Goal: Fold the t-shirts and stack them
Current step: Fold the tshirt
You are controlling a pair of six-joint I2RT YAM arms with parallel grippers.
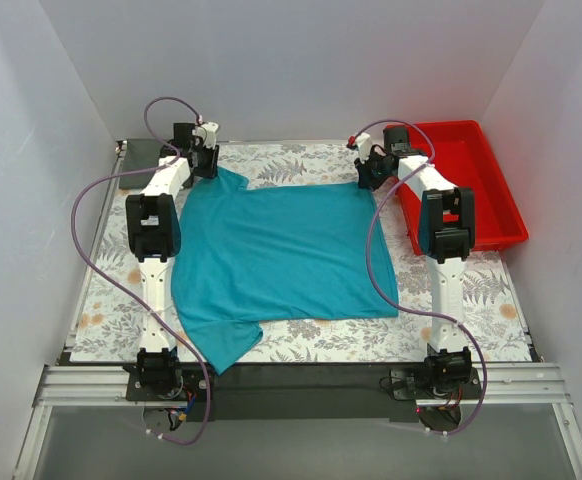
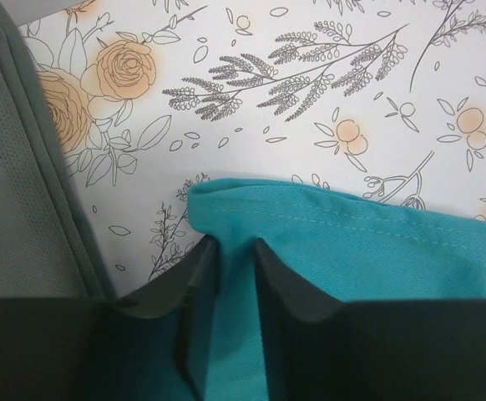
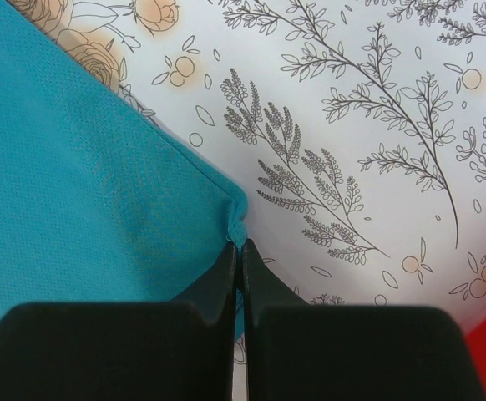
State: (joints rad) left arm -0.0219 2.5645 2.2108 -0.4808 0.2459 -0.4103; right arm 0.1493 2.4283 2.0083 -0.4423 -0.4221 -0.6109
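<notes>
Floral tablecloth (image 1: 301, 160) holds flat teal t-shirt (image 1: 281, 255), right end effector (image 3: 241, 251) clamping it, left end effector (image 2: 236, 251) apart.

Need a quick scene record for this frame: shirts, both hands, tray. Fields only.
teal t-shirt: spread flat on floral table cloth
grey t-shirt: lying flat, far-left corner of table
left hand: open, fingers either side of teal shirt's far-left edge
right hand: shut on teal shirt's far-right corner
red tray: far right, beside the right arm
</notes>
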